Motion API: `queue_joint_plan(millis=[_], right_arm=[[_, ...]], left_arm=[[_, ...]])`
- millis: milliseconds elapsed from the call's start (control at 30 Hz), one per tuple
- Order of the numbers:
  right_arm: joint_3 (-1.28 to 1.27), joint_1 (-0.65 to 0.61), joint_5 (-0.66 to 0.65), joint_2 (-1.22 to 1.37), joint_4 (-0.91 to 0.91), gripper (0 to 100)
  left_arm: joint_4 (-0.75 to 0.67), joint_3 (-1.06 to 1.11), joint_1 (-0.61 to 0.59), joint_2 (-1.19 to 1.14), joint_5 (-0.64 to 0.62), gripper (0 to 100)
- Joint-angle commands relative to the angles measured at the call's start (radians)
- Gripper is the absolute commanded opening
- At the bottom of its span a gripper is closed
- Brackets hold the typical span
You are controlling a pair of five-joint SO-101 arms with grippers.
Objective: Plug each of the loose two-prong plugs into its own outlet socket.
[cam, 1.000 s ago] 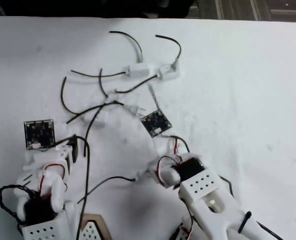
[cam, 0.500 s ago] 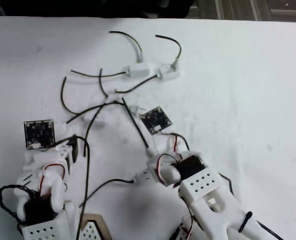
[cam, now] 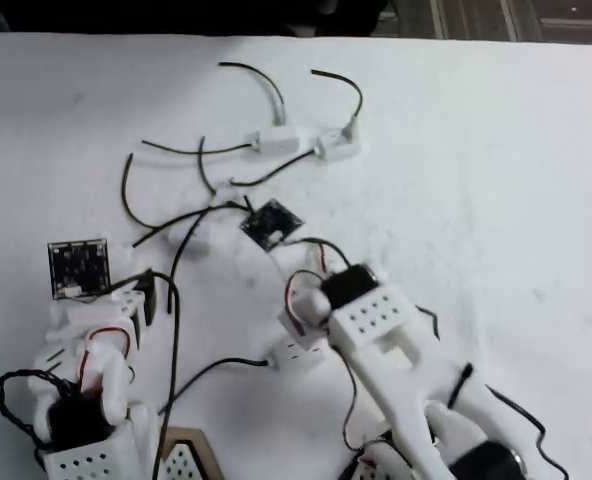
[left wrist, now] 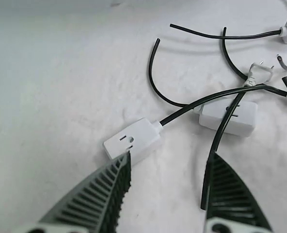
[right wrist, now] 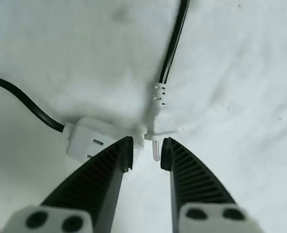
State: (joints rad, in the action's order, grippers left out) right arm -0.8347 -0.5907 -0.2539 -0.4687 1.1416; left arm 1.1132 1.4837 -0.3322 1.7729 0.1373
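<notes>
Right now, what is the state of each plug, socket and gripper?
Two-prong plug: loose, unplugged.
Right gripper: narrowly open around its prongs.
Outlet socket by the plug: empty.
Left gripper: open, holding nothing.
Outlet socket by the left gripper: empty.
Farther two-prong plug: unplugged.

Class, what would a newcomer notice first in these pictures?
A tangle of black cords sprawls over the middle of the white table. In the right wrist view, the right gripper has open fingers flanking the prongs of a white plug, right beside an outlet socket.
</notes>
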Motion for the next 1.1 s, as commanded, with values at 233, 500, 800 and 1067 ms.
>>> queue_joint_plan(millis=[233, 500, 800, 1067], right_arm=[[0.161, -0.010, -0.114, 0.234, 0.008, 10.2], [0.272, -0.008, -0.114, 0.410, 0.008, 10.2], [0.295, 0.019, -0.180, 0.526, 0.005, 9.8], [0.295, 0.114, -0.253, 0.532, -0.019, 9.8]], left_arm=[[-0.009, -0.003, -0.010, 0.010, 0.058, 25], [-0.009, -0.003, -0.010, 0.010, 0.061, 25], [-0.008, -0.003, -0.010, 0.010, 0.061, 25], [-0.008, -0.003, -0.010, 0.010, 0.061, 25]])
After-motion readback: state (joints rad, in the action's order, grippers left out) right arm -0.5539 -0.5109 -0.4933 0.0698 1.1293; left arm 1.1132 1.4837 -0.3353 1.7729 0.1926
